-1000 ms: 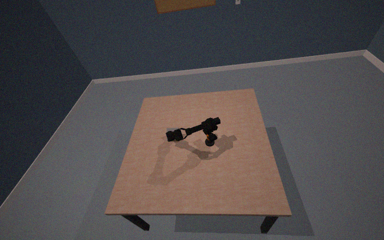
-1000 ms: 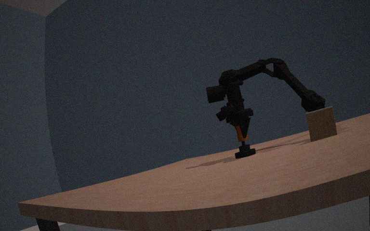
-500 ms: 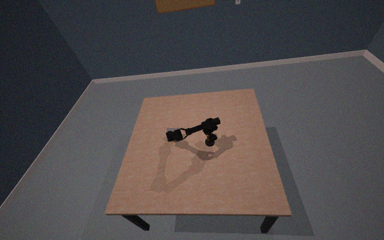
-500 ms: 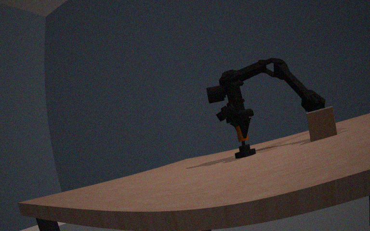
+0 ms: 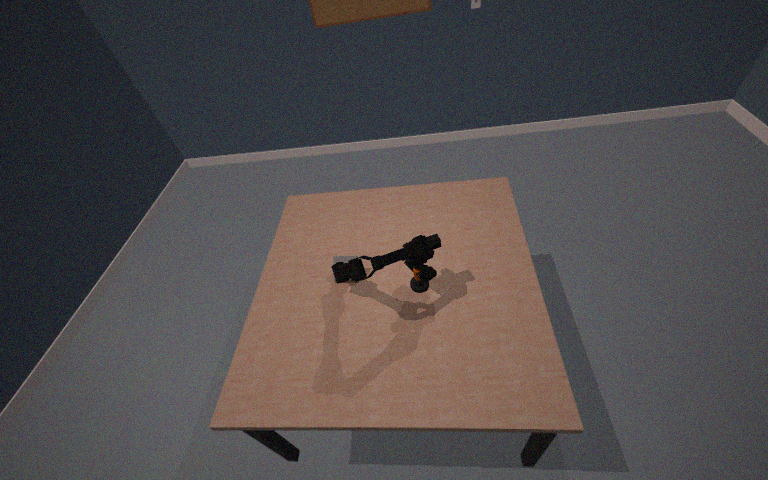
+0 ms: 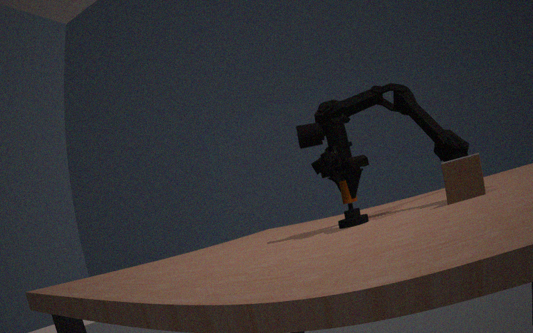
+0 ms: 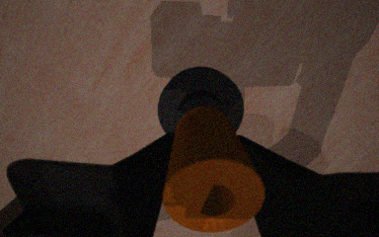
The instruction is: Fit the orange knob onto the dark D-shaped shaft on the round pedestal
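The orange knob [image 5: 416,273] [image 6: 345,192] [image 7: 209,145] is a tall cylinder, roughly upright. My gripper [image 6: 348,195] [image 7: 204,139] is shut on its sides. The knob's upper end faces the wrist camera and shows a dark hole with a straight side. The round dark pedestal [image 5: 419,286] [image 6: 353,223] [image 7: 169,106] stands on the table below. In the exterior view the thin dark shaft [image 6: 350,206] shows between the knob's lower end and the pedestal's raised middle. The knob is above the pedestal, at the shaft's top; whether the tip is inside the hole is hidden.
The arm's base stands on the wooden table [image 5: 453,362] [image 6: 235,275], behind a block, to the right in the exterior view. The arm arches over from there to the pedestal. Shadows of the arm lie around the pedestal.
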